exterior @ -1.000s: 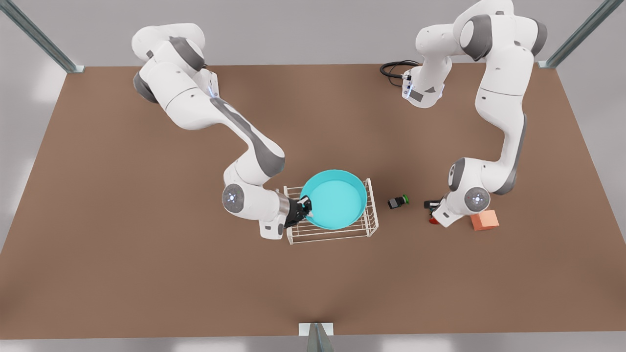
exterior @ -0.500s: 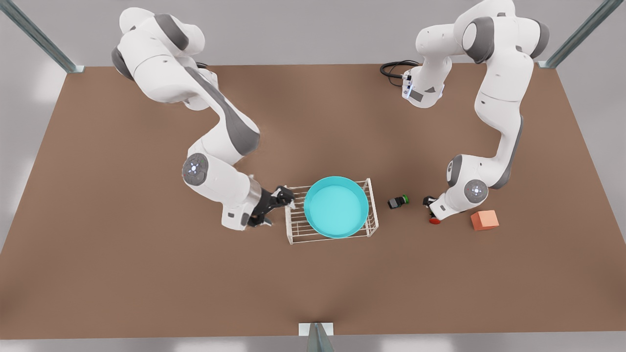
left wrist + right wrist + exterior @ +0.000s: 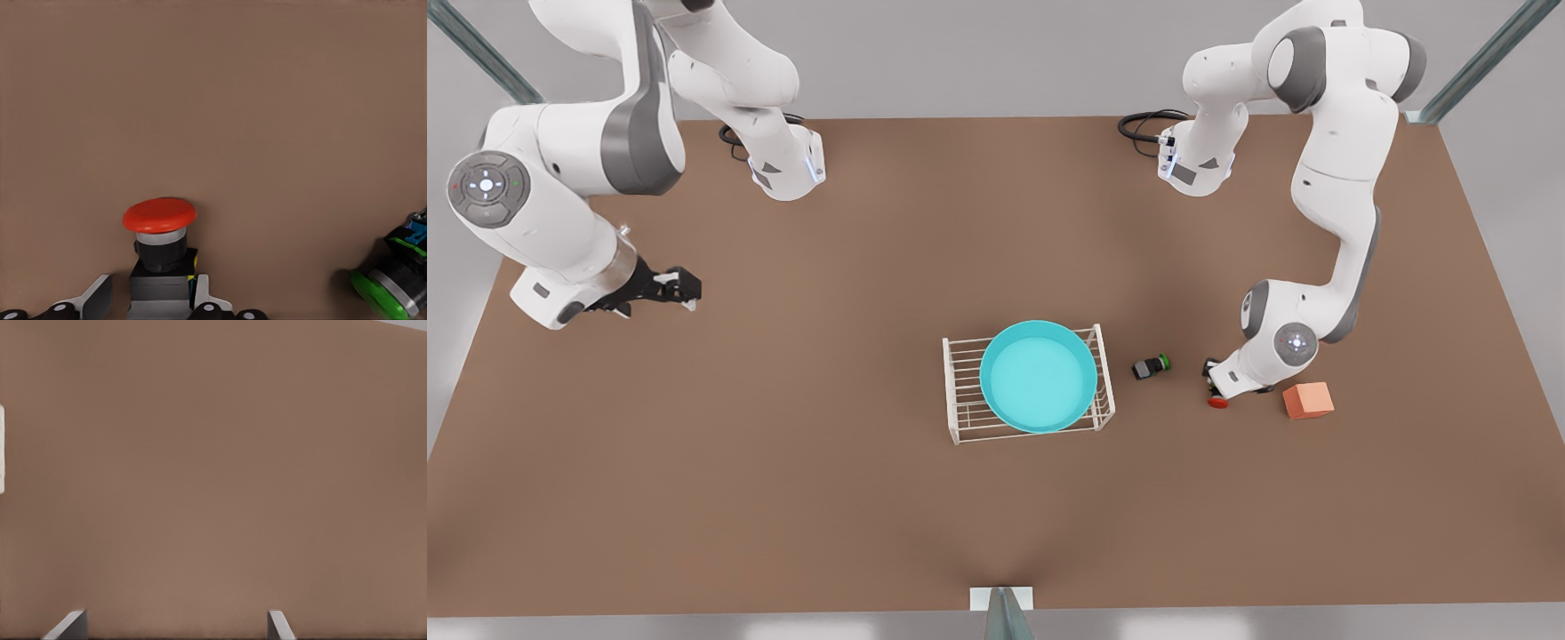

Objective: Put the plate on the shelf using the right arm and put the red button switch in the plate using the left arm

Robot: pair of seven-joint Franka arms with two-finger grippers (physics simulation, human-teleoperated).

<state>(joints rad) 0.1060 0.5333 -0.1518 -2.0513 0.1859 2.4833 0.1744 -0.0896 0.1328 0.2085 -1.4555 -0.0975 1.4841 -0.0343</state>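
The cyan plate (image 3: 1038, 376) lies flat on the white wire shelf (image 3: 960, 409) at the table's middle. The red button switch (image 3: 1216, 402) lies on the table at the front view's right. My left gripper (image 3: 1213, 384) is down over it. In the left wrist view the switch (image 3: 160, 217) has its dark body between my left gripper's (image 3: 150, 297) fingers, one finger touching it and a gap at the other, so the gripper is open. My right gripper (image 3: 685, 289) hangs open and holds nothing, far off at the front view's left, over bare table (image 3: 173, 627).
A green-capped switch (image 3: 1152, 366) lies between the shelf and the red one, also seen in the left wrist view (image 3: 390, 287). An orange cube (image 3: 1308, 400) sits just beyond the left arm's wrist. A black cable (image 3: 1143, 124) coils at the back.
My right gripper let go of the plate's rim and drew far back to the front view's left. The plate settled flat on the shelf. My left gripper lowered onto the red switch.
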